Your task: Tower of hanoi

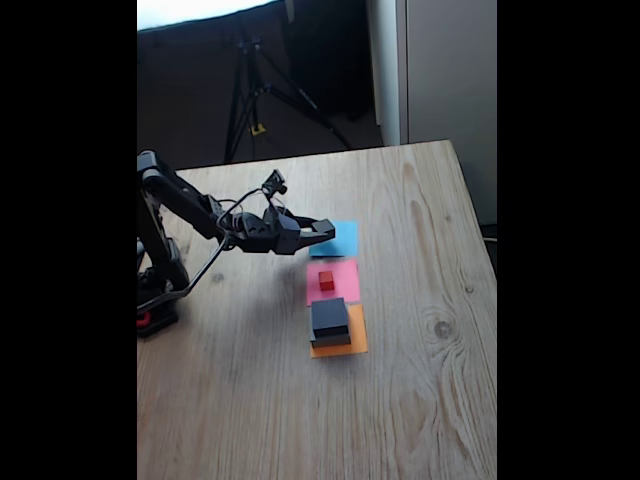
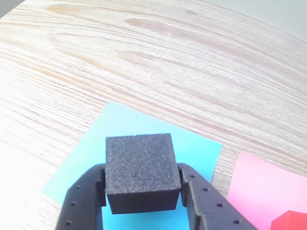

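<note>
In the wrist view my gripper (image 2: pixel 142 178) is shut on the small black cube (image 2: pixel 140 165), holding it just above the blue paper square (image 2: pixel 91 160). The fixed view shows the gripper (image 1: pixel 322 232) at the left edge of that blue square (image 1: pixel 346 240). A tiny red cube (image 1: pixel 326 281) sits on the pink square (image 1: pixel 346 286), and its corner (image 2: pixel 290 222) shows at the lower right of the wrist view. On the orange square (image 1: pixel 358 338) the medium black block (image 1: pixel 329 318) rests on the flat grey block (image 1: pixel 331 341).
The three paper squares lie in a row on a wooden table (image 1: pixel 430 380), blue farthest, orange nearest. My arm's base (image 1: pixel 155 305) stands at the table's left edge. A tripod (image 1: pixel 255 95) stands on the floor behind the table.
</note>
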Action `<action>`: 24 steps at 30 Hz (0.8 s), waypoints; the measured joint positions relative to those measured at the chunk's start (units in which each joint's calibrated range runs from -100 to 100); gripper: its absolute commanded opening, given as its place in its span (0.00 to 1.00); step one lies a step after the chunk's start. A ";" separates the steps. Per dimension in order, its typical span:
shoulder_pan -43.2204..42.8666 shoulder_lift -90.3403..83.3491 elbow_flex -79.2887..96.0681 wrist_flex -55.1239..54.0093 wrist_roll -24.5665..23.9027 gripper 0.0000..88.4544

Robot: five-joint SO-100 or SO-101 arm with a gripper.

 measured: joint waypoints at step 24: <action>-0.72 12.48 -2.26 -11.61 0.00 0.21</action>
